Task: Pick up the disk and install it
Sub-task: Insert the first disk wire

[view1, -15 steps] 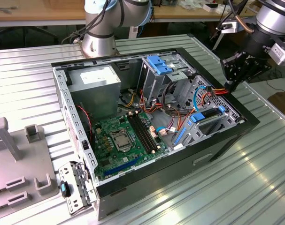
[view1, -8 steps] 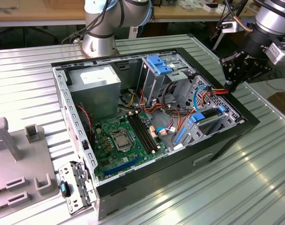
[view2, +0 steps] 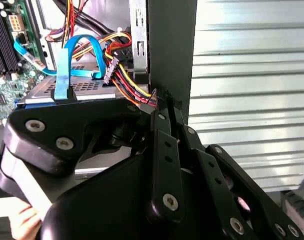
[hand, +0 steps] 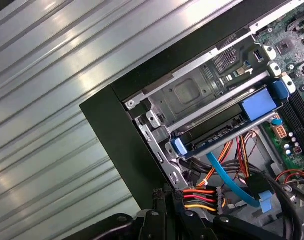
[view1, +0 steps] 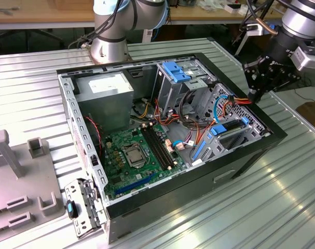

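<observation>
The disk (view1: pixel 228 128), a dark drive in a bright blue carrier, lies in the drive cage at the corner of the open computer case (view1: pixel 274 136) on the exterior view's right. In the first wrist view the disk (hand: pixel 219 134) sits between the cage's metal rails, its blue tab toward the motherboard. My black gripper (view1: pixel 255 95) hangs at the case's rim just beyond the disk, fingers nearly together. In the second wrist view the gripper (view2: pixel 159 102) touches the bundle of red, yellow and orange wires (view2: pixel 125 82) beside the case wall. The wires' plug is held between its fingers.
A blue data cable (view2: pixel 76 55) loops over the cage. A paler blue bracket (view1: pixel 176 70) stands at the back, beside the power supply (view1: pixel 106 93). The motherboard (view1: pixel 136 155) fills the case floor. A grey fixture (view1: pixel 14 176) and a loose metal plate (view1: pixel 80 207) lie on the ribbed table (view1: pixel 240 218).
</observation>
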